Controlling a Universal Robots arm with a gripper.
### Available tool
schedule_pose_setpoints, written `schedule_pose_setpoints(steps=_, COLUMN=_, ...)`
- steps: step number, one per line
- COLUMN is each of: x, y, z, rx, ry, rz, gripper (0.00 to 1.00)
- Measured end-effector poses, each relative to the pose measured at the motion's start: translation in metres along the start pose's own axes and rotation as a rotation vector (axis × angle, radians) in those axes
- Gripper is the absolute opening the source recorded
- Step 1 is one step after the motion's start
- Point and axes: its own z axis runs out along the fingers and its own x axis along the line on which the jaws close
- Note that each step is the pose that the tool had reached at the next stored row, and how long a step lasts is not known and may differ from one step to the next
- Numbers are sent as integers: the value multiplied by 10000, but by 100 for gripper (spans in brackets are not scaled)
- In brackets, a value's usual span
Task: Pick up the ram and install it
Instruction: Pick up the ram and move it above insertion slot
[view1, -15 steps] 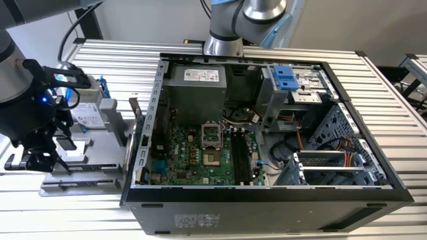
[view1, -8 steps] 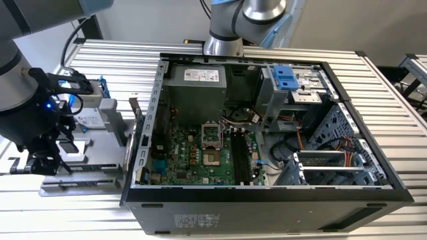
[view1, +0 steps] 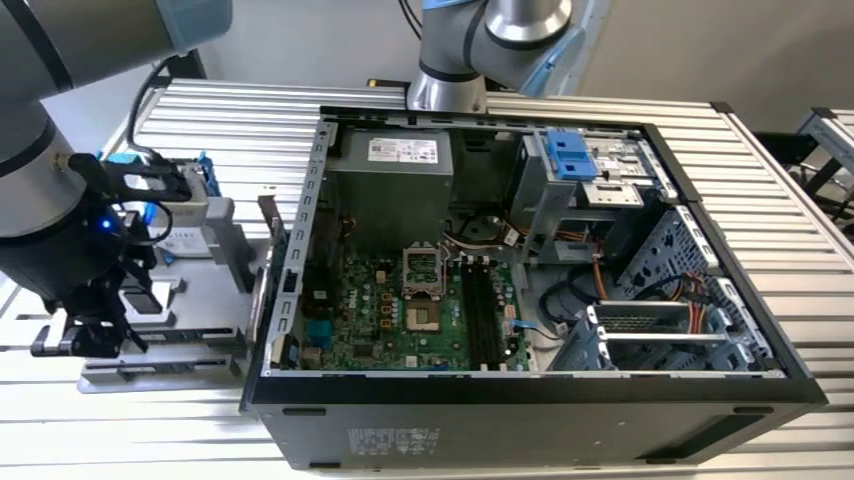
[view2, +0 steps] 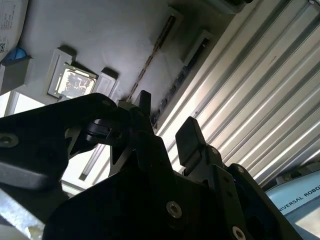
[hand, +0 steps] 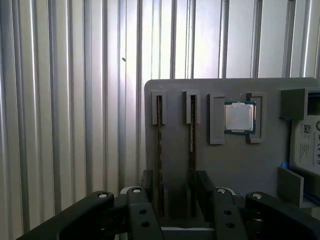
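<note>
On the grey tray (hand: 230, 165), the spread claw (hand: 176, 194) partly hides the ram (hand: 160, 140).

Ram (hand: 192, 131) in tray (hand: 235, 165) slot

Two ram sticks (hand: 159, 142) (hand: 191, 142), one processor chip (hand: 239, 117)

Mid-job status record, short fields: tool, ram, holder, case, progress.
tool: black two-finger tool, open, empty, over the holder
ram: two slim dark ram sticks, on edge in neighbouring holder slots
holder: grey plastic holder tray, beside the case on the exterior view's left; also holds a square silver processor chip
case: open black computer case; long black motherboard slots look unfilled
progress: no ram lifted yet
</note>
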Motion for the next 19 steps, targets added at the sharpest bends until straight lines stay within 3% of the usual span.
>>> schedule_pose_setpoints(steps=6, x=9, y=6, z=94, rx=-16, ry=1, rz=2, gripper=100)
schedule_pose_setpoints(steps=19, x=98, y=17, z=329, rx=-19, ry=0, rz=0, gripper=100)
